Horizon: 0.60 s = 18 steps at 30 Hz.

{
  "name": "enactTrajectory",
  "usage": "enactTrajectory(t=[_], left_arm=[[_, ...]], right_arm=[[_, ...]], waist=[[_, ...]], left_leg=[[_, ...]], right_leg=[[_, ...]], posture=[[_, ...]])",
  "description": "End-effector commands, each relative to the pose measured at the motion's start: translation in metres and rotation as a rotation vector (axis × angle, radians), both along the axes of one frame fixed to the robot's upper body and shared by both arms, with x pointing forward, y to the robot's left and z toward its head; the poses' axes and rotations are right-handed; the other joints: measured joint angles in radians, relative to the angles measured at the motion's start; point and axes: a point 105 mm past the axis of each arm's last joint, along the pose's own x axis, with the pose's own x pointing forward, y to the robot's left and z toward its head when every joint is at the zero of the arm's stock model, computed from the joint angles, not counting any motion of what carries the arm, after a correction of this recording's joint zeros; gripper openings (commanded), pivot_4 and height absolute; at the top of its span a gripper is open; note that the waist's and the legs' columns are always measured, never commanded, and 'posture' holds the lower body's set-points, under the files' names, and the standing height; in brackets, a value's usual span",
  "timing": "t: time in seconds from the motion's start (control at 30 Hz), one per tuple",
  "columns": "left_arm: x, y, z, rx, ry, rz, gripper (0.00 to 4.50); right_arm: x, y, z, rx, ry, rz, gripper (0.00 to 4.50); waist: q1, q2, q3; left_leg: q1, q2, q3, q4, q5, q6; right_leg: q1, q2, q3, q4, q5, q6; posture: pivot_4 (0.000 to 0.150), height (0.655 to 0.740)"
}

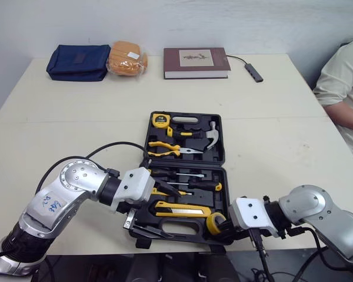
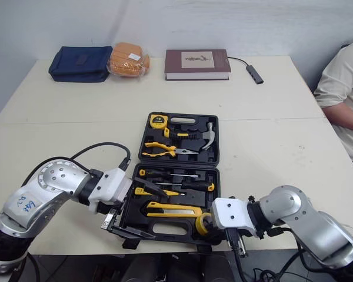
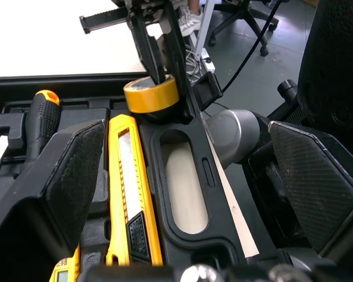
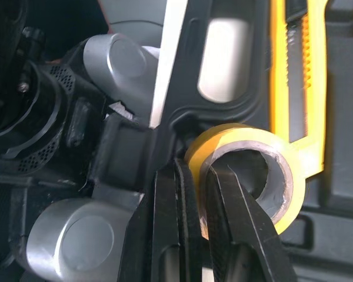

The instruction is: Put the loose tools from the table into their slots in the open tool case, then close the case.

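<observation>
At the case's (image 1: pixel 222 154) near right corner, we pinch the tape's (image 1: pixel 215 221) wall in our right gripper (image 4: pixel 194 171), one finger inside the roll. Our left gripper (image 3: pixel 194 173) hangs spread wide over the case's near left part, above the knife (image 1: pixel 182 209).

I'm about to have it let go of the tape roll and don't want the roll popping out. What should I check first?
1. Grip: the right hand pinches the tape roll by its wall, one finger inside and one outside: ok.
2. Roll seated in its slot at the near right corner of the tool case: cannot tell.
3. Utility knife lying flat in its slot beside the roll: ok.
4. Left hand open and holding nothing: ok.
5. Left hand out of the case: not ok, it hangs over the near half by the knife.
</observation>
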Motion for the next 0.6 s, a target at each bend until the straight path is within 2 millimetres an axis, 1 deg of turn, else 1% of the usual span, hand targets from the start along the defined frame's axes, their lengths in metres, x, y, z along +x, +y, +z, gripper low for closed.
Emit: enactTrajectory(t=[0.03,0.07,0.13,0.2,0.23,0.3,0.37,0.47,0.5,0.53,0.57,0.6], left_arm=[[-0.002,-0.001,0.009,-0.008,-0.029,-0.024,4.5],[-0.002,-0.002,0.01,-0.011,-0.028,-0.022,4.5],[-0.001,-0.002,0.011,-0.016,-0.026,-0.019,4.5],[-0.001,-0.002,0.011,-0.015,-0.025,-0.021,4.5],[-0.001,-0.002,0.01,-0.013,-0.025,-0.023,4.5],[-0.001,-0.002,0.01,-0.012,-0.025,-0.024,4.5],[-0.001,-0.002,0.009,-0.013,-0.026,-0.024,4.5],[-0.001,-0.002,0.009,-0.016,-0.025,-0.024,4.5],[-0.001,-0.003,0.008,-0.017,-0.025,-0.024,4.5],[-0.002,-0.003,0.007,-0.018,-0.024,-0.025,4.5],[-0.002,-0.004,0.007,-0.02,-0.023,-0.024,4.5],[-0.002,-0.004,0.007,-0.022,-0.022,-0.024,4.5]], right_arm=[[-0.013,0.005,-0.003,0.007,0.031,0.041,0.01],[-0.013,0.006,-0.002,0.016,0.03,0.04,0.01],[-0.014,0.008,0.002,0.04,0.026,0.044,0.97],[-0.014,0.008,0.011,0.058,0.015,0.06,1.73],[-0.015,0.008,0.014,0.062,0.009,0.073,2.29],[-0.015,0.006,0.023,0.086,-0.006,0.094,3.21],[-0.012,0.006,0.033,0.14,-0.022,0.088,3.21],[-0.006,0.008,0.039,0.234,-0.041,0.048,3.21],[-0.004,0.009,0.038,0.279,-0.033,0.03,2.77],[-0.002,0.011,0.038,0.308,-0.025,0.019,2.67],[0.0,0.011,0.034,0.33,-0.039,0.015,2.41],[0.001,0.012,0.032,0.343,-0.05,0.014,1.9]], waist=[[-0.001,0.0,0.0],[-0.001,-0.001,0.0],[0.0,-0.001,0.0],[-0.001,-0.001,0.0],[-0.001,-0.001,0.0],[0.0,-0.001,0.0],[0.002,-0.001,0.0],[0.003,-0.002,0.0],[0.004,-0.002,0.0],[0.004,-0.002,0.0],[0.005,-0.003,0.0],[0.006,-0.003,0.0]], left_leg=[[0.0,0.0,0.0,0.0,0.0,0.0],[0.0,0.0,0.0,0.0,0.0,0.0],[0.0,0.0,0.0,0.0,0.0,0.0],[0.0,0.0,0.0,0.0,0.0,0.0],[0.0,0.0,0.0,0.0,0.0,0.0],[0.0,0.0,0.0,0.0,0.0,0.0],[0.0,0.0,0.0,0.0,0.0,0.0],[0.0,0.0,0.0,0.0,0.0,0.0],[0.0,0.0,0.0,0.0,0.0,0.0],[0.0,0.0,0.0,0.0,0.0,0.0],[0.0,0.0,0.0,0.0,0.0,0.0],[0.0,0.0,0.0,0.0,0.0,0.0]], right_leg=[[0.0,0.0,0.0,0.0,0.0,0.0],[0.0,0.0,0.0,0.0,0.0,0.0],[0.0,0.0,0.0,0.0,0.0,0.0],[0.0,0.0,0.0,0.0,0.0,0.0],[0.0,0.0,0.0,0.0,0.0,0.0],[0.0,0.0,0.0,0.0,0.0,0.0],[0.0,0.0,0.0,0.0,0.0,0.0],[0.0,0.0,0.0,0.0,0.0,0.0],[0.0,0.0,0.0,0.0,0.0,0.0],[0.0,0.0,0.0,0.0,0.0,0.0],[0.0,0.0,0.0,0.0,0.0,0.0],[0.0,0.0,0.0,0.0,0.0,0.0]], posture=[[0.15,0.74],[0.15,0.74],[0.15,0.74],[0.15,0.74],[0.15,0.74],[0.15,0.74],[0.15,0.74],[0.15,0.74],[0.15,0.74],[0.15,0.74],[0.15,0.74],[0.15,0.74]])
